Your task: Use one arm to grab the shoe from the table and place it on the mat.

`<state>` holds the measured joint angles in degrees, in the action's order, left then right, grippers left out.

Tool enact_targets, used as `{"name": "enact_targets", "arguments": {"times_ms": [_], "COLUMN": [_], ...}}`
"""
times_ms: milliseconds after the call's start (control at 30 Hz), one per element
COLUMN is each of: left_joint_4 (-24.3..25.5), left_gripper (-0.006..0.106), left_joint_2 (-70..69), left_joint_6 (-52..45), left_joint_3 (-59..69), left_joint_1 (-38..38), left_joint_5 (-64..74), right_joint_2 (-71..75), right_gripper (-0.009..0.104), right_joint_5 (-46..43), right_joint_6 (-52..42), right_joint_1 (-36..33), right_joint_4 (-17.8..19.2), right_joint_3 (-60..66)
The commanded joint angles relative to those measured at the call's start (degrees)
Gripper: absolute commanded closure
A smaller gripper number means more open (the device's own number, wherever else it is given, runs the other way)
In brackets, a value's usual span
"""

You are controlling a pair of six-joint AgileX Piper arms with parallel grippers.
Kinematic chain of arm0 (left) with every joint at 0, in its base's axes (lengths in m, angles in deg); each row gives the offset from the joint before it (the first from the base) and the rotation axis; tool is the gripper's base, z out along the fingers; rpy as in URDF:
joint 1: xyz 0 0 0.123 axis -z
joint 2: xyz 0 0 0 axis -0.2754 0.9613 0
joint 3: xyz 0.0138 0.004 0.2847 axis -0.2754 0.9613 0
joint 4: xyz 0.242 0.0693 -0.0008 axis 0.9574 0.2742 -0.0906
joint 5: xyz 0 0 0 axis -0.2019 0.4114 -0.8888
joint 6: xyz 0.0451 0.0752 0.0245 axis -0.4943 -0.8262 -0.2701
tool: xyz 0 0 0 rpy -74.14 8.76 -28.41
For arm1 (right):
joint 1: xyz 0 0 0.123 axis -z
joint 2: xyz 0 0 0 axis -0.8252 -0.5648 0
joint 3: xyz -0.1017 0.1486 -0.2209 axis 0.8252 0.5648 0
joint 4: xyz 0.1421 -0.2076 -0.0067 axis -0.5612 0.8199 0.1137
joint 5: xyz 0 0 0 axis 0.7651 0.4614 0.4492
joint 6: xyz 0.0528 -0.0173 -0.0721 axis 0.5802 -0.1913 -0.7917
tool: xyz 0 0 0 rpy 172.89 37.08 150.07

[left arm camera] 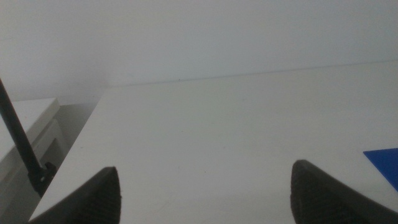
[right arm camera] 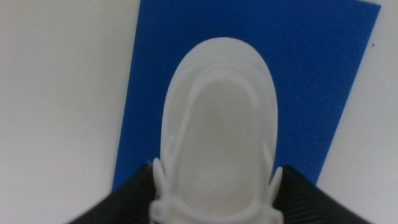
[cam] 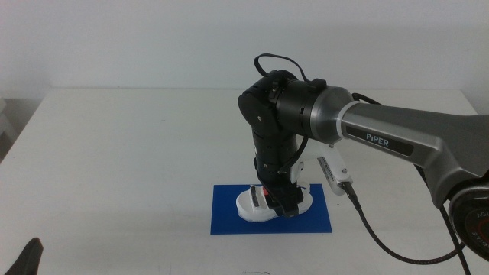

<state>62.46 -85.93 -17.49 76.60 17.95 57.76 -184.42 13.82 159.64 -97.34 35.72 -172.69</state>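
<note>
In the middle view, the arm is reaching in from the right side and bending down over the blue mat, which is lying flat on the white tabletop toward its near edge. The right gripper is pointing downward at the shoe, and the shoe is sitting on the mat, its white sole showing beside the dark jaws and a touch of red showing at its top. A black cable is trailing from the arm's wrist across the tabletop toward the near right corner. The left gripper is waiting at the bottom left corner, where only a dark tip is showing.

In the left wrist view, the left gripper is hanging over bare tabletop with its two jaws spread wide apart and nothing between them. A corner of the mat is peeking in at one edge, well apart from the jaws.

In the right wrist view, the right gripper is looking straight down on the shoe, whose rounded white toe is lying over the mat. The jaws are opening at the two sides of the shoe, letting go of it. White tabletop is showing beside the mat.
</note>
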Motion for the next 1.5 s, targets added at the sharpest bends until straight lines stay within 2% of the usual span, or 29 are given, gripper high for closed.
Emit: {"name": "enact_targets", "arguments": {"times_ms": [0,67,200,267,400,500,600,700,833,900,933,1033,1200,1367,1467], "left_joint_4": [-0.49,-0.49,-0.49,-0.49,-0.49,-0.49,-0.49,-0.49,-0.49,-0.49,-0.49,-0.49,-0.49,-0.49,-0.49], "left_gripper": [0.007,0.007,0.007,0.007,0.007,0.007,0.007,0.007,0.007,0.007,0.007,0.007,0.007,0.007,0.007], "left_joint_2": [-1.08,-1.08,-1.08,-1.08,-1.08,-1.08,-1.08,-1.08,-1.08,-1.08,-1.08,-1.08,-1.08,-1.08,-1.08], "left_joint_6": [0.84,0.84,0.84,0.84,0.84,0.84,0.84,0.84,0.84,0.84,0.84,0.84,0.84,0.84,0.84], "left_joint_3": [-0.19,-0.19,-0.19,-0.19,-0.19,-0.19,-0.19,-0.19,-0.19,-0.19,-0.19,-0.19,-0.19,-0.19,-0.19], "left_joint_1": [0.22,0.22,0.22,0.22,0.22,0.22,0.22,0.22,0.22,0.22,0.22,0.22,0.22,0.22,0.22], "left_joint_5": [-4.77,-4.77,-4.77,-4.77,-4.77,-4.77,-4.77,-4.77,-4.77,-4.77,-4.77,-4.77,-4.77,-4.77,-4.77], "right_joint_2": [3.63,3.63,3.70,4.26,8.50,14.70,21.50,27.55,33.52,37.16,39.05,47.78,63.57,78.88,86.29], "right_gripper": [0.040,0.024,0.001,0.001,0.001,0.001,0.001,0.001,0.001,0.001,0.001,0.001,0.001,0.001,0.001], "right_joint_5": [0.76,0.76,0.39,0.89,5.88,5.67,5.52,5.46,5.33,4.92,3.68,-6.06,-24.94,-44.77,-53.51], "right_joint_6": [0.98,0.98,0.66,-1.85,-18.16,-43.53,-73.71,-97.79,-117.75,-125.36,-127.28,-127.93,-122.07,-120.86,-120.86], "right_joint_1": [0.46,0.46,0.46,0.46,0.46,0.46,0.34,0.34,0.40,2.62,3.85,7.51,15.29,23.79,27.15], "right_joint_4": [0.90,0.90,0.68,-0.03,-3.10,-3.45,-3.58,-3.48,-3.98,-7.02,-8.29,-8.39,-8.14,-10.31,-10.58], "right_joint_3": [-1.65,-1.65,-1.65,-2.12,-3.22,-3.40,-3.40,-3.40,-3.40,-3.20,-2.61,3.94,26.79,50.37,62.03]}}
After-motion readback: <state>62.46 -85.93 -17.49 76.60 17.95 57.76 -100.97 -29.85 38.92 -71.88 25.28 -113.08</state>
